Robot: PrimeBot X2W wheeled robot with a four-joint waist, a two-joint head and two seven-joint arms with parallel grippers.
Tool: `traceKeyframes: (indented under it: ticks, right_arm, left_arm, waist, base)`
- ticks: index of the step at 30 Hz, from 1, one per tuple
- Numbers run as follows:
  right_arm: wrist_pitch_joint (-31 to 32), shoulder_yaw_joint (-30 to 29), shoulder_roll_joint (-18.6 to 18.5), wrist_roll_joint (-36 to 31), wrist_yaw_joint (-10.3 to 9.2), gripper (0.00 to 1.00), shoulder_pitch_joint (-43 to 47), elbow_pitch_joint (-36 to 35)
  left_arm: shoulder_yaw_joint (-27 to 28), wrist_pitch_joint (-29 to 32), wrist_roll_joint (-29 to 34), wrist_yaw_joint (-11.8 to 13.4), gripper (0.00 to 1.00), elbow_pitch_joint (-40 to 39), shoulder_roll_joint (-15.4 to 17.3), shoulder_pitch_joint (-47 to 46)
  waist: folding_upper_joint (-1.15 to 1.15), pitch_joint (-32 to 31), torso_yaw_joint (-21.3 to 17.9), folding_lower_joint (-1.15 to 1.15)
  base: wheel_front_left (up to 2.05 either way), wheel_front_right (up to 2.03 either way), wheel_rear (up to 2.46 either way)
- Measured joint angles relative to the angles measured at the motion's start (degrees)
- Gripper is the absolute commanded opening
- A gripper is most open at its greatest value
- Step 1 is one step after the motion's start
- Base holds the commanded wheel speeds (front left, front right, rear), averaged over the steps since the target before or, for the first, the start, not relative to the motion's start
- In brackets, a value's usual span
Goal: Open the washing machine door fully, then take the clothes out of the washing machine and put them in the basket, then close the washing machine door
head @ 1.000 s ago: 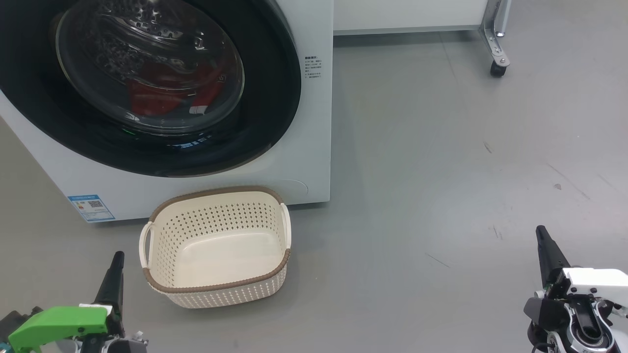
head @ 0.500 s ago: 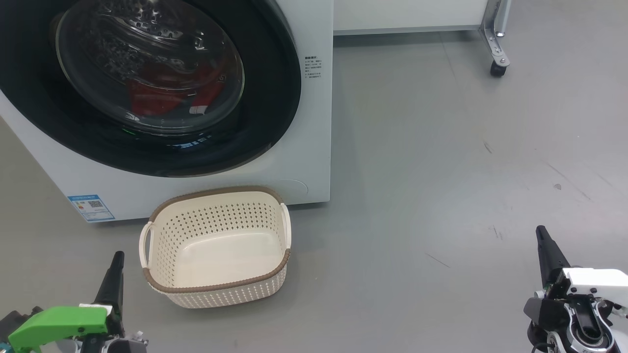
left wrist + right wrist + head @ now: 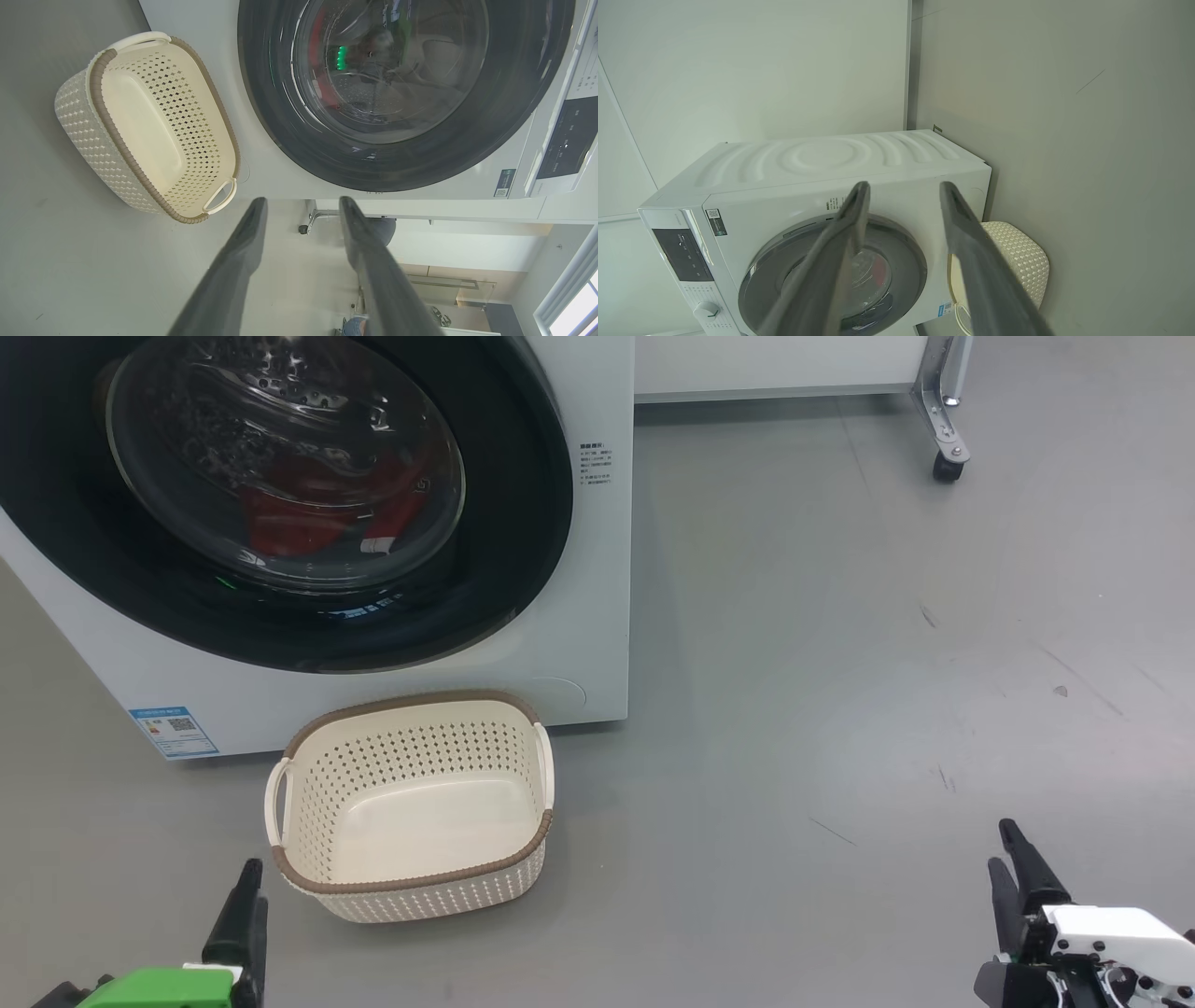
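Upper left of head view: washer, door shut against its front, red clothes lying behind the glass. Lower centre-left, just below the washer: basket, upright on grey floor. Bottom centre of left wrist view: left gripper, fingers apart, clamping nothing. Bottom centre of right wrist view: right gripper, fingers likewise spread, holding nothing, well short of the washer.

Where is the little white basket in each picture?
Head view: the basket sits lower middle-left, on the floor below the washing machine door.
Left wrist view: upper left, left of the door.
Right wrist view: lower right, right of the door.
Shared landmark: the door.
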Motion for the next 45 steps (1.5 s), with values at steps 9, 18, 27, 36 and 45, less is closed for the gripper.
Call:
traceKeyframes:
  ticks: [9,18,27,36,45]
  right_arm:
    - [-1.32,0.04,-0.07,-1.99,0.00,1.00,-0.05,-0.48]
    - [-2.59,0.08,-0.07,-5.70,0.00,1.00,-0.19,-1.80]
    - [-4.33,-0.59,-0.02,-10.90,0.00,1.00,-0.31,-3.87]
    - [-5.67,-1.09,0.01,-17.97,-0.02,1.00,-0.80,-6.21]
    - [-7.37,-0.37,0.12,-26.29,-0.59,1.00,-0.91,-7.89]
  left_arm:
    - [-0.47,-1.47,0.29,0.00,1.00,-0.86,0.00,-0.01]
    - [-0.71,-3.53,1.29,0.00,1.00,-1.91,0.03,-0.03]
    - [-1.37,-5.50,5.25,0.00,1.00,-3.69,0.66,-0.09]
    - [-2.68,-7.10,11.92,0.00,1.00,-5.49,1.53,-0.10]
    - [-2.36,-9.04,18.97,0.00,1.00,-6.43,1.55,-0.11]
  waist:
    - [0.00,0.04,0.09,0.00]
    - [0.00,0.03,0.27,0.00]
    - [0.00,0.00,0.48,0.00]
    - [0.00,-0.04,0.76,0.00]
    - [0.00,-0.10,1.08,0.00]
  base:
    - [0.00,0.00,0.00]
    - [0.00,0.00,0.00]
    - [0.00,0.00,0.00]
    - [0.00,0.00,0.00]
    - [0.00,0.00,0.00]
